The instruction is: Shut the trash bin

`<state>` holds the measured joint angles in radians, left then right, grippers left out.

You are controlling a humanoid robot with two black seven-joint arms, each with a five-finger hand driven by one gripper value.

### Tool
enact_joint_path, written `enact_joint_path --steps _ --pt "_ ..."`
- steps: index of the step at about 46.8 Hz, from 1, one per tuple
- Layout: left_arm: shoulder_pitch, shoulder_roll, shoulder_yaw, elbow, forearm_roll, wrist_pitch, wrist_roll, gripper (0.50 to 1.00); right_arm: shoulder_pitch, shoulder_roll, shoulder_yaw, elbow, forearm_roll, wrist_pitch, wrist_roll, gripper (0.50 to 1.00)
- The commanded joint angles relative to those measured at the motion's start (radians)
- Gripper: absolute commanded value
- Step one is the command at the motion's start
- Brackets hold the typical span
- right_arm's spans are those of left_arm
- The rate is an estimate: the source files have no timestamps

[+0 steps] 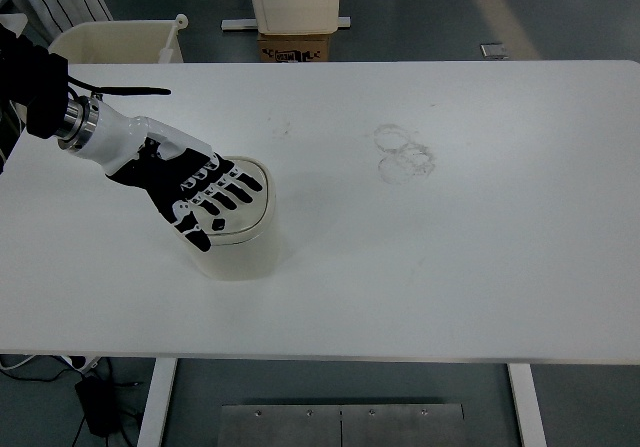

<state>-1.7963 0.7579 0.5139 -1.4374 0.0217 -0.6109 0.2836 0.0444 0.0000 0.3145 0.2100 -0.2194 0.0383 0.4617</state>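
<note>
Left hand flat on trash bin lid; fingers spread, grasping nothing; bin upright on table.

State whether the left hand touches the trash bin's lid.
Touching: the head view shows the left hand lying flat on the trash bin lid, no gap visible.

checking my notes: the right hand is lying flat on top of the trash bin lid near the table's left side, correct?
Not quite: it is the left hand, coming in from the picture's left edge, that lies flat with fingers spread on the lid of the trash bin. The head view shows this; no right arm appears in it. The bin does stand near the table's left side.
</note>
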Motion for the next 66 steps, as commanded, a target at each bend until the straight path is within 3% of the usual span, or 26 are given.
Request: enact_joint_path --steps 1,31,41,55,66 --pt "0.0 0.001 0.0 0.0 0.0 0.0 0.0 1.0 0.0 0.0 0.0 0.0 0.0 0.0 0.0 0.991" --pt "-0.003 0.018 0.0 0.003 -0.011 0.0 -0.001 1.0 0.0 0.0 0.0 0.0 0.0 0.0 0.0 0.991" --pt "-0.057 0.02 -0.011 0.02 -0.032 0.0 -0.001 1.0 0.0 0.0 0.0 0.0 0.0 0.0 0.0 0.991" --pt "-0.083 0.012 -0.103 0.115 -0.055 0.0 -0.004 1.0 0.0 0.0 0.0 0.0 0.0 0.0 0.002 0.991" --pt "-0.061 -0.002 -0.164 0.259 -0.127 0.0 -0.009 1.0 -0.001 0.0 0.0 0.0 0.0 0.0 0.002 0.991"
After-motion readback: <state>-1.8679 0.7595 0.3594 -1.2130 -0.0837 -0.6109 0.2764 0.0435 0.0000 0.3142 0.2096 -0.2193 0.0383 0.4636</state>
